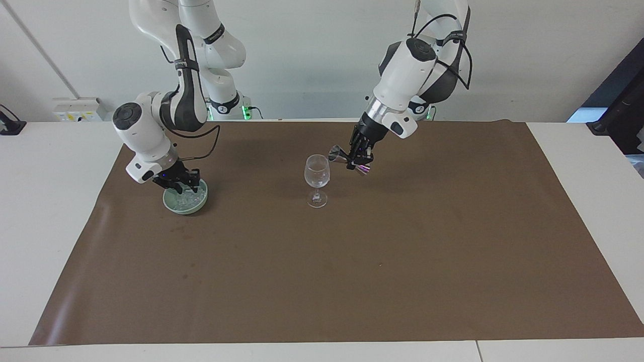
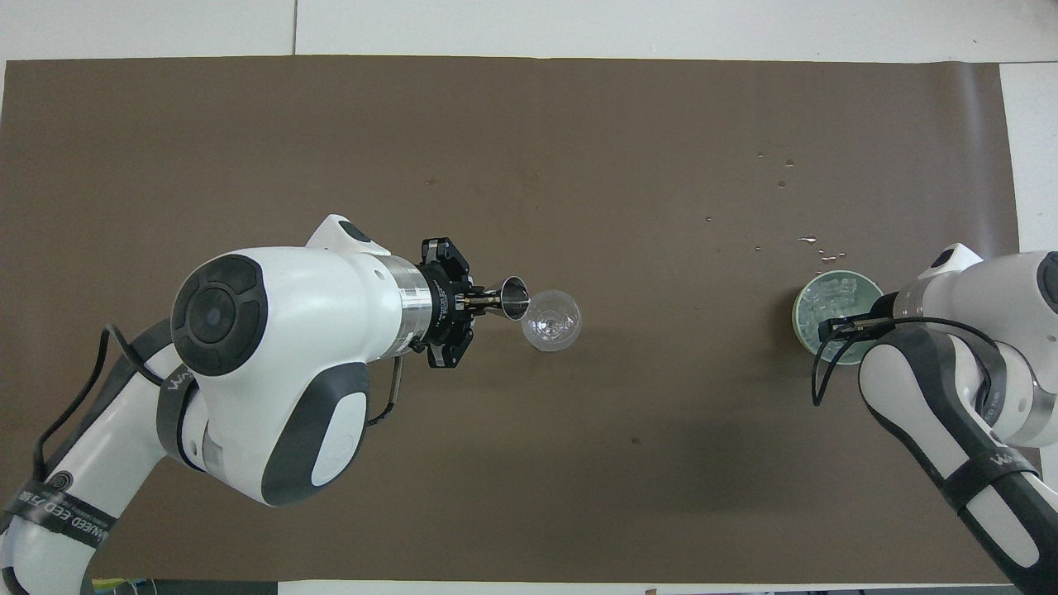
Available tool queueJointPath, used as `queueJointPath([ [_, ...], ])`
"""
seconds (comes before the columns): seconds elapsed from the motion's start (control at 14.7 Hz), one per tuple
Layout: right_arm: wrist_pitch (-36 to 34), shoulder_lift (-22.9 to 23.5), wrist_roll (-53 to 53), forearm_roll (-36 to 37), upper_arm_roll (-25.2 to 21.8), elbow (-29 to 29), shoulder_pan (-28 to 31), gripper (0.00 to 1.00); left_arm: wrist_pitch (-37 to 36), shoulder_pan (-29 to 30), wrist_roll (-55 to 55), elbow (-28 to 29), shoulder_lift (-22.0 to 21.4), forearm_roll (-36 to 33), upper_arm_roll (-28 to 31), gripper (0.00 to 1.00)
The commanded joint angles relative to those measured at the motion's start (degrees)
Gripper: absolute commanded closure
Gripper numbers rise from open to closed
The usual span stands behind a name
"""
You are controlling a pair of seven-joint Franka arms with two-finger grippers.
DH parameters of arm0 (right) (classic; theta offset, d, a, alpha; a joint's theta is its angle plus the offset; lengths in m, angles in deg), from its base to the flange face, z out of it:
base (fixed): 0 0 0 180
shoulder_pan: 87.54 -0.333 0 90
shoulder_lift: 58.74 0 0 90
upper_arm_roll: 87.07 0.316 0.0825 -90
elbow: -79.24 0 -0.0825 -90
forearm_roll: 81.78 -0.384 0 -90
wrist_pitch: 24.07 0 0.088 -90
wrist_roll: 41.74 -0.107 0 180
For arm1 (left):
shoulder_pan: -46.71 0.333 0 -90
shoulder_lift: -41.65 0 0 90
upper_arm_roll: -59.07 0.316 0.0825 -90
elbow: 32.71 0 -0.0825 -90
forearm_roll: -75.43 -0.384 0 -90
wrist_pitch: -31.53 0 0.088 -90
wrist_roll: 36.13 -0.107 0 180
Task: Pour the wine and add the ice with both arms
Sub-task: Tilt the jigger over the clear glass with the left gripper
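Note:
A clear stemmed wine glass stands mid-mat. My left gripper is shut on a small metal jigger. The jigger is tipped on its side with its mouth at the glass rim. No wine shows; the glass looks clear. A pale green bowl holding clear ice cubes sits toward the right arm's end. My right gripper reaches down into the bowl among the ice.
A brown mat covers most of the white table. Small wet spots and bits lie on the mat just farther from the robots than the bowl.

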Motion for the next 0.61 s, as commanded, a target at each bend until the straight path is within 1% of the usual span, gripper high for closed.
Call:
queueJointPath([
  [0.0, 1.2, -0.6, 1.0, -1.1, 0.3, 0.9, 0.6, 0.51, 0.3, -2.5, 4.0, -1.4, 1.0, -6.1, 0.4, 1.0],
  [0.14, 1.3, -0.5, 0.8, -1.1, 0.3, 0.7, 0.6, 0.51, -0.3, -3.5, 6.1, -2.5, 1.7, -10.0, 0.2, 1.0],
  [0.34, 2.3, -0.3, -1.9, -1.1, 0.3, 0.7, 0.0, 0.51, -3.8, -4.2, 6.9, -4.2, 2.1, -14.5, 0.1, 1.0],
  [0.54, 2.3, -0.4, -2.2, -1.1, 0.3, 0.8, 0.0, 0.51, -6.2, -5.6, 7.2, -4.9, 2.1, -18.8, 0.1, 1.0],
])
